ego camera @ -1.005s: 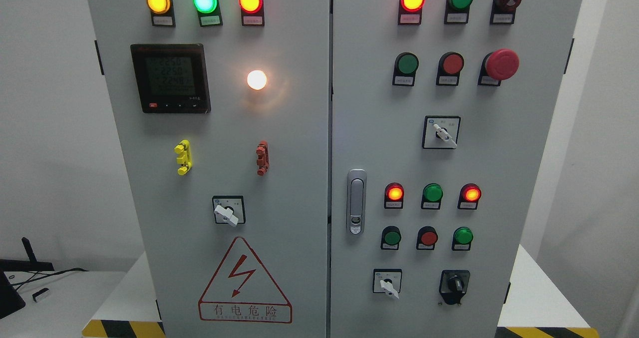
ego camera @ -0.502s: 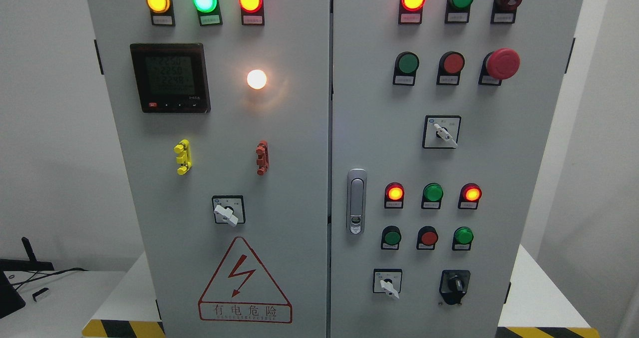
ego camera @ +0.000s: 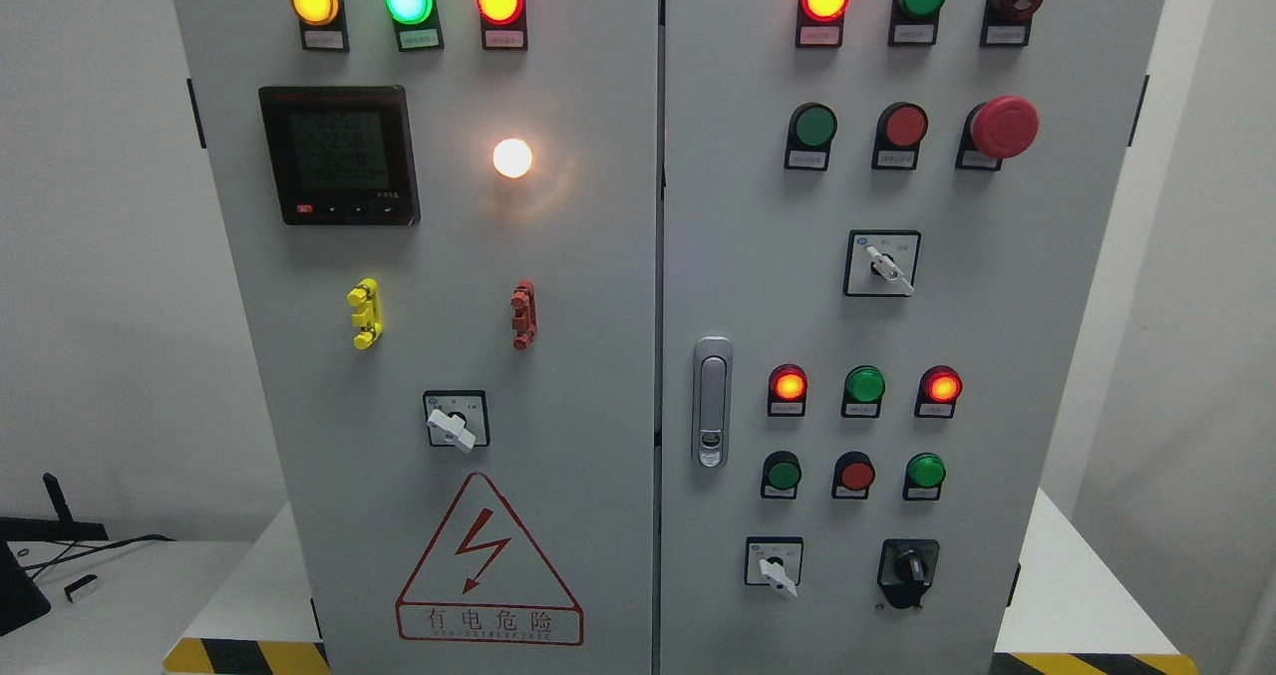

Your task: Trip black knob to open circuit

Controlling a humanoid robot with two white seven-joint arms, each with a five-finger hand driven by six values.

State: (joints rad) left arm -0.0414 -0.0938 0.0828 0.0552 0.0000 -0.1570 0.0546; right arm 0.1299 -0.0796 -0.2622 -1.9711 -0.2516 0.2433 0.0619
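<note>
Nothing has moved since earlier, you see no robot hand, its state unknowable, black knob (ego camera: 908,565) low right on cabinet (ego camera: 598,256), untouched.

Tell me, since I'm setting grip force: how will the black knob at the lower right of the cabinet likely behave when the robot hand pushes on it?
The black knob is small and mounted on a black plate, so it probably turns in place, not lifts off. Its narrow grip ridge likely needs a pinch. Its smooth-looking dark surface may slip.
</note>
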